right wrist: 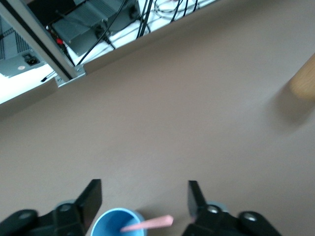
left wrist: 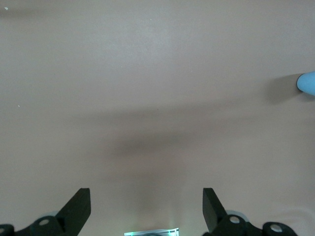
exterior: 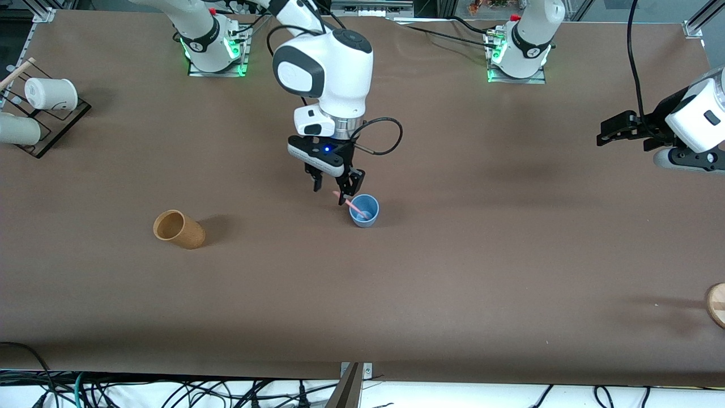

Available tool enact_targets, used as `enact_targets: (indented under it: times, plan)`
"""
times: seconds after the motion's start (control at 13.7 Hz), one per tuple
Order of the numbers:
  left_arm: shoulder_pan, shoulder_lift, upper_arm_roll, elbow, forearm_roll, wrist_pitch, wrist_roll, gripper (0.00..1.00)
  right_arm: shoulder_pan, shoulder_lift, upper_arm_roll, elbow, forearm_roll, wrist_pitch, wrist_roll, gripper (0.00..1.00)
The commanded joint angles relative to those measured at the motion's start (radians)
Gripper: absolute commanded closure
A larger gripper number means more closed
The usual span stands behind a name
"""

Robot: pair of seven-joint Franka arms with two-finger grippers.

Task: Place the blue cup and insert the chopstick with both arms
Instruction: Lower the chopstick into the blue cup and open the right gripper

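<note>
While the chopstick (exterior: 355,207) leans in the blue cup (exterior: 365,211) mid-desk, my right gripper (exterior: 334,191) hangs just above, jaws apart, empty; left gripper (exterior: 612,131) waits wide open, empty, well apart.

White jointed arms (exterior: 328,68) with dark joints, black cables, green-lit bases.

Left gripper (left wrist: 146,209) spread over table (left wrist: 147,73); blue cup (left wrist: 307,82) at edge.
</note>
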Motion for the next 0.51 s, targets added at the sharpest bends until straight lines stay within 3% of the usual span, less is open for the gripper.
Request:
enact_targets:
  times: [0.0,0.29,0.44]
  plan:
    - [0.0,-0.001,-0.005,-0.005,0.025,0.009,0.024,0.0,0.002,-0.046,-0.008,0.035,0.077,-0.086,-0.153,0.0]
    - [0.0,-0.001,-0.005,-0.003,0.023,0.009,0.026,0.0,-0.006,-0.109,-0.088,0.035,0.226,-0.18,-0.438,0.0]
    - [0.0,-0.001,-0.005,-0.003,0.025,0.009,0.026,0.0,-0.006,-0.142,-0.184,0.035,0.363,-0.194,-0.617,0.0]
